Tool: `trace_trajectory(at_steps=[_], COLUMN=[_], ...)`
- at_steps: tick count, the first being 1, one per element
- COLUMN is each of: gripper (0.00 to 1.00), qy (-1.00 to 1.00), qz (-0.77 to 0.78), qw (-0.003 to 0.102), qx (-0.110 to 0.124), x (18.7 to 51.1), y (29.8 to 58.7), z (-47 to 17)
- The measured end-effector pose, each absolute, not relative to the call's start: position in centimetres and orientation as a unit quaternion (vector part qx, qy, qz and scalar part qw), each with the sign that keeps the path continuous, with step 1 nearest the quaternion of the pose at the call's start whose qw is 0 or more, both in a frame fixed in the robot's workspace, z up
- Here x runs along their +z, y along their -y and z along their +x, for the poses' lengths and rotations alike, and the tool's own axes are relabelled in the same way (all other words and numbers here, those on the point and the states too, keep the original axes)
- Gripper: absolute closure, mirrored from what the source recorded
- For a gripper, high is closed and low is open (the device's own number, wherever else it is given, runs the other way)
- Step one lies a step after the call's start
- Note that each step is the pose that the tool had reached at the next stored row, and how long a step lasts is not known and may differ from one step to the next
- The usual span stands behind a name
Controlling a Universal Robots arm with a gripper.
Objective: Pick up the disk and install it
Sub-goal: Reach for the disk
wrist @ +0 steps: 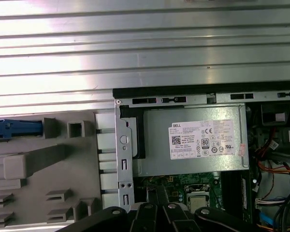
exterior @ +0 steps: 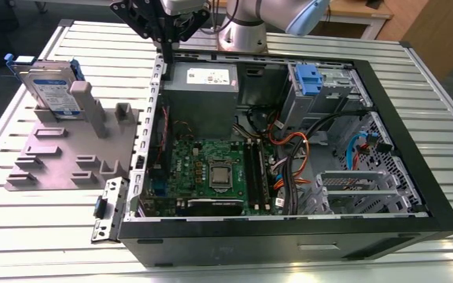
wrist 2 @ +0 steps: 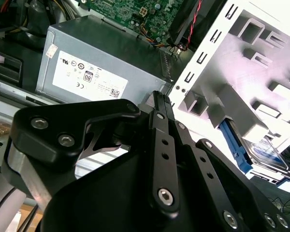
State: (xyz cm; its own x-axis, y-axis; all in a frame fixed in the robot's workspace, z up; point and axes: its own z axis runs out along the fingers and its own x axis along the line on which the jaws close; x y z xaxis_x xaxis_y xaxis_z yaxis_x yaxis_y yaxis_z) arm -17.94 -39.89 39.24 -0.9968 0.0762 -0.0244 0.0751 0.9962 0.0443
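Step in hand: pick-up, not yet begun. The gripper point(exterior: 167, 39) (pressed together, empty) hangs over the computer case point(exterior: 250, 236) corner. The disk point(exterior: 51, 88) stands upright in the grey holder point(exterior: 61, 159) near the tabletop point(exterior: 22, 227) edge, well apart. A grasp requires spreading first.

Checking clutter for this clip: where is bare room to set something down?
Bare table slats in front of the grey fixture and beyond the computer case at the exterior view's right. Crowded: the cables inside the case.
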Motion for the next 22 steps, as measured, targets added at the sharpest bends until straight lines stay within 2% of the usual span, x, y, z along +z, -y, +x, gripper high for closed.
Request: trace_trajectory(at_steps=[22], gripper=[0.89], qy=[-0.999], qz=[0.038], qw=[0.013], qx=[0.022], x=[39.2], y=[39.9], z=[-19.1])
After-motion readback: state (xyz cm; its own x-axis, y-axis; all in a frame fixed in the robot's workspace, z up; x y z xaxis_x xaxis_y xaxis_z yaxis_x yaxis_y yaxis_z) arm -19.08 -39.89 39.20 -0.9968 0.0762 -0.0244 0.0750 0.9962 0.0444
